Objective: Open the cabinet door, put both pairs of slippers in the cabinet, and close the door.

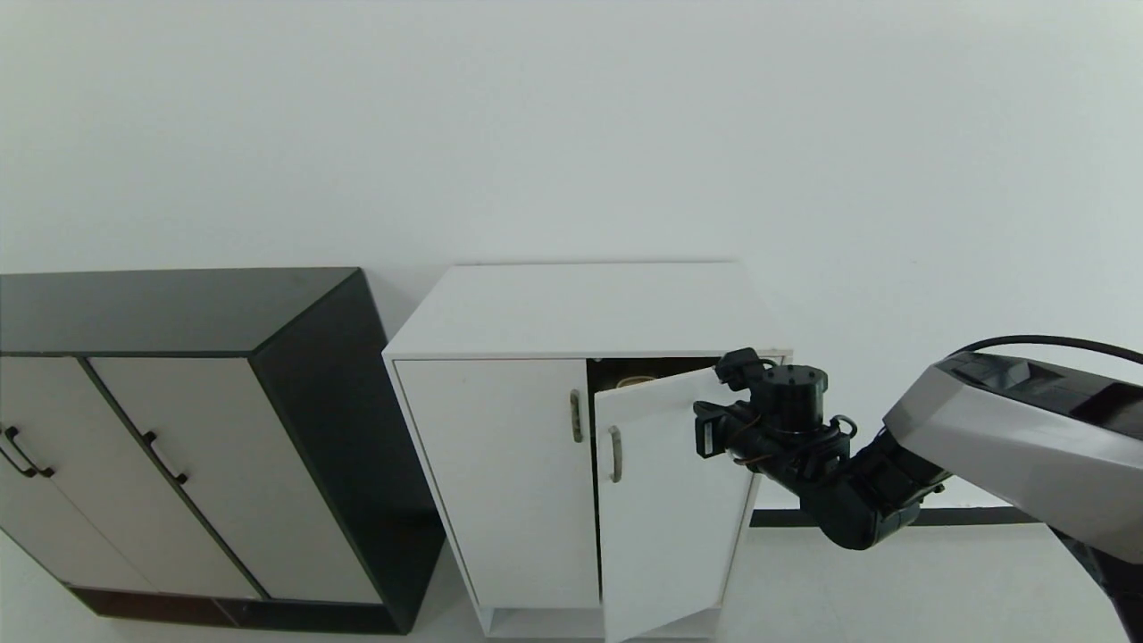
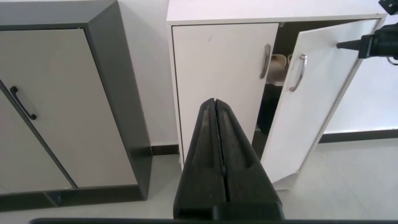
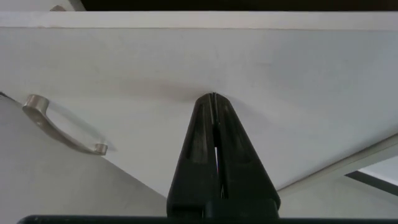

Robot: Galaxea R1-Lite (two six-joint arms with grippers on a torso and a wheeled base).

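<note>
- We see the white cabinet (image 1: 580, 308) with its right door (image 1: 665, 500) ajar and beige slippers (image 2: 279, 62) inside.
- The right gripper (image 3: 214, 98) is pressed together, tip against that door's front.
- The left gripper (image 2: 215, 102) is pressed together too, well apart from the cabinet.

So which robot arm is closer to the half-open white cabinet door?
Right. The right gripper, shut, sits against the front of the half-open white cabinet door, near its top. The left gripper, also shut, hangs well back from that door.
</note>
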